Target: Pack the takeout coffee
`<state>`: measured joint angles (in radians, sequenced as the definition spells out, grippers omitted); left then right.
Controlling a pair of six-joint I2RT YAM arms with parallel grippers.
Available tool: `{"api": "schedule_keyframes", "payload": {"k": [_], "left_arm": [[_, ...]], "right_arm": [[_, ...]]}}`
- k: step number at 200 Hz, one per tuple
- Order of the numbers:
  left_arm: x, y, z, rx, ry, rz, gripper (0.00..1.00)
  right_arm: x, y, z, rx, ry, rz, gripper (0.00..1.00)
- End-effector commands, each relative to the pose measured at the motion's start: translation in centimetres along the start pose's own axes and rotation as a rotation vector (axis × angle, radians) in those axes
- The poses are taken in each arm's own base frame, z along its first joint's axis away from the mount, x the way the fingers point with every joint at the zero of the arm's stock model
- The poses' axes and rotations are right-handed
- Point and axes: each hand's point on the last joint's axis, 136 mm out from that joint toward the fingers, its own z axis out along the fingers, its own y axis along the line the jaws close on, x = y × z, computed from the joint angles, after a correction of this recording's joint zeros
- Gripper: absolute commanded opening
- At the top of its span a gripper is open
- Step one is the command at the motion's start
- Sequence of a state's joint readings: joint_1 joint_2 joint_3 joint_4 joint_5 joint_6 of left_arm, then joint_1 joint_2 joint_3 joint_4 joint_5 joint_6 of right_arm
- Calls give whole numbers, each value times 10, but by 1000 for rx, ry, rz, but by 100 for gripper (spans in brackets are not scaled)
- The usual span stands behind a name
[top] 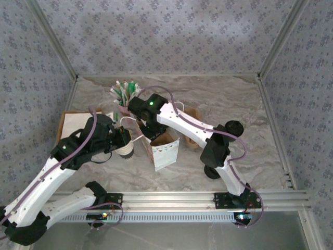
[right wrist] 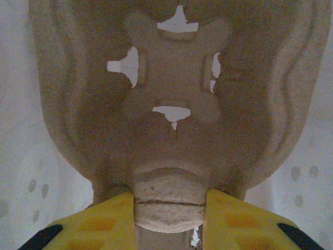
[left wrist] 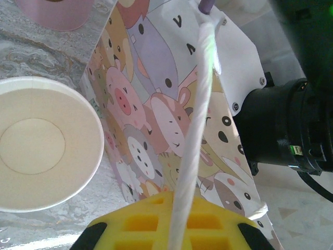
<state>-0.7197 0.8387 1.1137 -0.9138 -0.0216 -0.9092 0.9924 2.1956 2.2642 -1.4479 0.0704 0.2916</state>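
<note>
A stack of empty paper cups, white with a cream inside, stands open and lidless on the marble just left of a cartoon-animal paper bag (left wrist: 151,99). In the top view the stack (top: 126,150) sits under my left gripper (top: 123,138). My left gripper (left wrist: 171,208) is shut on the bag's white twisted handle (left wrist: 200,104), holding it up. My right gripper (right wrist: 170,208) is shut on the raised middle ridge of a brown pulp cup carrier (right wrist: 171,104). The carrier hangs between the bag's white inner walls (right wrist: 21,172). In the top view that gripper (top: 156,136) reaches into the bag's mouth (top: 165,151).
A pink cup (top: 125,109) of green-and-white sticks (top: 125,91) stands behind the bag, its base at the top of the left wrist view (left wrist: 54,13). A brown box (top: 67,125) lies at the left and another brown piece (top: 191,133) right of the bag. Aluminium rails (top: 171,198) edge the front.
</note>
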Motion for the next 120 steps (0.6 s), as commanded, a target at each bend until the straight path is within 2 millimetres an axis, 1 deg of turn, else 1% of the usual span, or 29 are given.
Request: {"api": "schedule_keyframes", "payload": {"k": [1, 66, 120], "left_arm": [[-3, -2, -2, 20, -12, -4, 2], [-2, -2, -2, 18, -11, -7, 2], [-2, -2, -3, 21, -14, -10, 2]], "right_arm": [[4, 1, 9, -5, 31, 24, 33], [8, -2, 17, 2, 42, 33, 33], [9, 0, 24, -8, 37, 44, 33]]}}
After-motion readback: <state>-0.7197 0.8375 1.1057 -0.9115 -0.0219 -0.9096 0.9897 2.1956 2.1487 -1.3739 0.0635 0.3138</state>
